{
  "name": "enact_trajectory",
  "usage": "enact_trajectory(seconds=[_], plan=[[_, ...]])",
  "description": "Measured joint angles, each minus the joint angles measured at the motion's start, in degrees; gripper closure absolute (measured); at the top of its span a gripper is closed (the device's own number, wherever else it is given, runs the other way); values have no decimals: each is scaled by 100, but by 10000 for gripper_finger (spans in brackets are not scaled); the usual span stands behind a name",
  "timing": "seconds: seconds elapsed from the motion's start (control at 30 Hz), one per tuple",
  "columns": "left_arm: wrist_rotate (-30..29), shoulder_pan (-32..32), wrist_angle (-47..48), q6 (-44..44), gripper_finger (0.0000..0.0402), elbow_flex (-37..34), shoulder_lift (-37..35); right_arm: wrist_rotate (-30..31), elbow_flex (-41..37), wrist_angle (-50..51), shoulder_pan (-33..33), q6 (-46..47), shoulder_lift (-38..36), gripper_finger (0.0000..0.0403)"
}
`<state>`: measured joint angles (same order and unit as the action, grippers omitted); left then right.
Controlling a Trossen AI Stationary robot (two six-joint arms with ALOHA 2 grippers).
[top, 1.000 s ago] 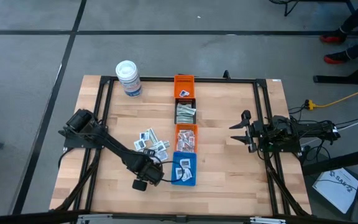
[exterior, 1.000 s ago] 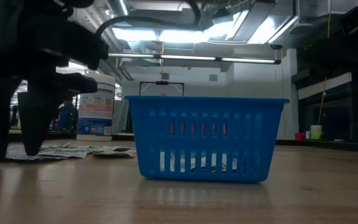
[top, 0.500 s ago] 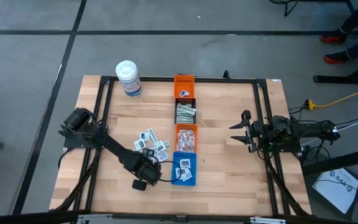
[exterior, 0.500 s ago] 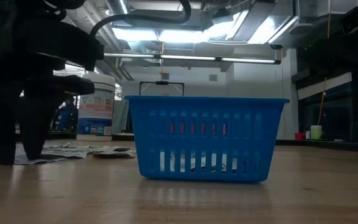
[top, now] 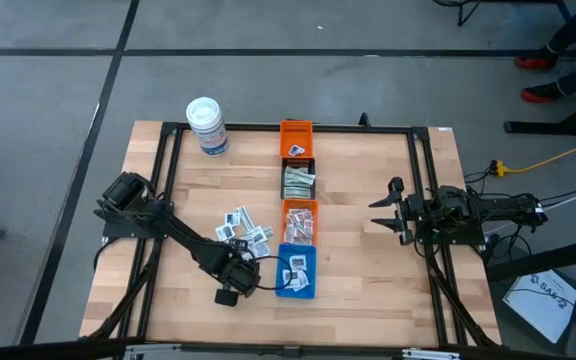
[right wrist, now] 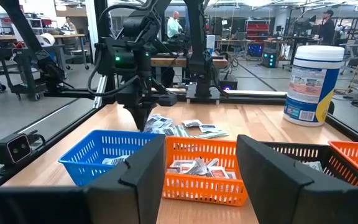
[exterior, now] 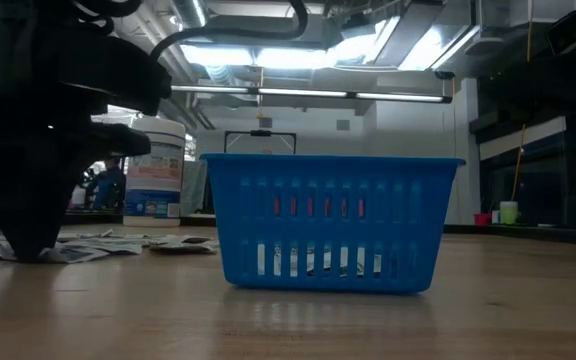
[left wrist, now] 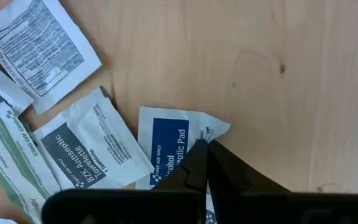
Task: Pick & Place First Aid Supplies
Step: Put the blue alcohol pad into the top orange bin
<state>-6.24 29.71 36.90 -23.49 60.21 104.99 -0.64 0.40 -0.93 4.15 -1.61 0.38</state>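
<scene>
high view shows the sorting partly done: four bins stand in a line down the middle of the table (top: 368,290), and each already has packets in it, the far orange bin (top: 295,137), the black bin (top: 298,181), the near orange bin (top: 300,221) and the blue bin (top: 296,270). a loose pile of first aid supplies (top: 245,229) remains on the bare wood just beside the bins on the left arm's side, so by my reading a good share is left to move. a white tub (top: 208,126) stands at the far corner, well apart from the pile. the left gripper (left wrist: 205,149) is down at the near edge of that pile, close to the blue bin, its fingers pressed together with their tips on a white packet with a blue label (left wrist: 169,148); it looks pinched at its edge and not yet lifted off the wood. other packets lie flat just beside it. the right gripper (top: 386,214) waits on the other side of the bins, its fingers spread and holding nothing.
</scene>
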Motion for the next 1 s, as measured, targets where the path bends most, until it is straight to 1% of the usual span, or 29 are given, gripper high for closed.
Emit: enact_trajectory(seconds=[0.23, 0.33, 0.47, 0.53, 0.63, 0.77, 1.0], plan=[[108, -132, 53, -52, 400, 107, -423, 0, 0, 0, -1, 0, 0, 208], [401, -179, 20, -334, 400, 111, -634, 0, 0, -2, 0, 0, 0, 208], [464, -247, -119, -630, 400, 114, -968, 0, 0, 0, 0, 0, 0, 208], [606, -284, -192, -741, 400, 117, -1102, 0, 0, -2, 0, 1, 0, 208], [823, -338, -442, -959, 400, 117, -1334, 0, 0, 0, -1, 1, -1, 208], [872, -441, -905, -1280, 400, 119, -1521, 0, 0, 0, 2, 2, 0, 208], [879, -797, -1588, -1504, 400, 126, -1625, 0, 0, -2, 0, 0, 0, 208]])
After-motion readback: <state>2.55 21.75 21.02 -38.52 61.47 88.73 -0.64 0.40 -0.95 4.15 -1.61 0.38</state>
